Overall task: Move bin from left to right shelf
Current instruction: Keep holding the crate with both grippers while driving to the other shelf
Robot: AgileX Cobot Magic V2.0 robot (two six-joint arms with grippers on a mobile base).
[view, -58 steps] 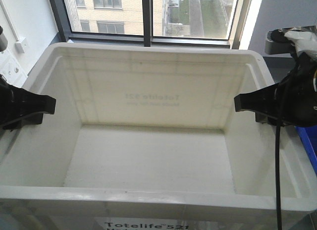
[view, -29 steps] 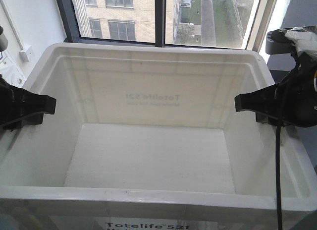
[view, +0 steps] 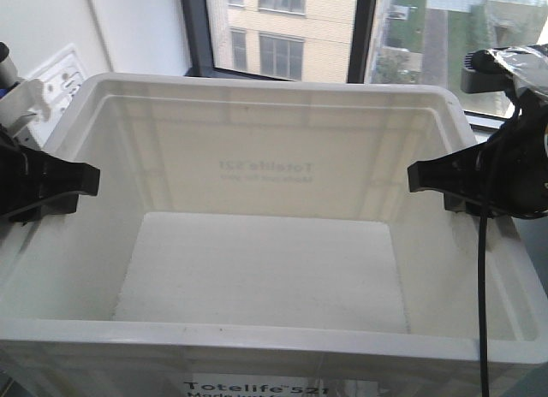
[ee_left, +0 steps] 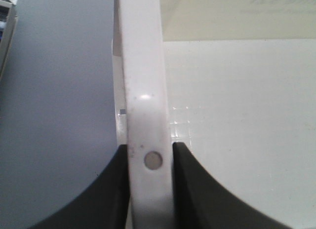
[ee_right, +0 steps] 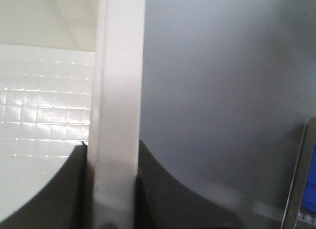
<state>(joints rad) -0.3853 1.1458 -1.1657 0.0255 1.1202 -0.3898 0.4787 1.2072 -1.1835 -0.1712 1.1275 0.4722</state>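
Change: the window [view: 282, 29] has slid rightward behind the bin [view: 257, 132], which sits unmoved between the claws.
Left claw [view: 64, 187]: clenched on the bin's left rim.
Right claw [view: 432, 179]: clenched on the right rim.
Meaning: the base is probably turning mid-carry, with the set-down not yet done.

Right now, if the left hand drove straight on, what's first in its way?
The white Totelife tote: its rim is clamped in the left hand and seemingly runs straight ahead.

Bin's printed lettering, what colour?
Black lettering on the white bin; clearest in the front-facing view, near side.
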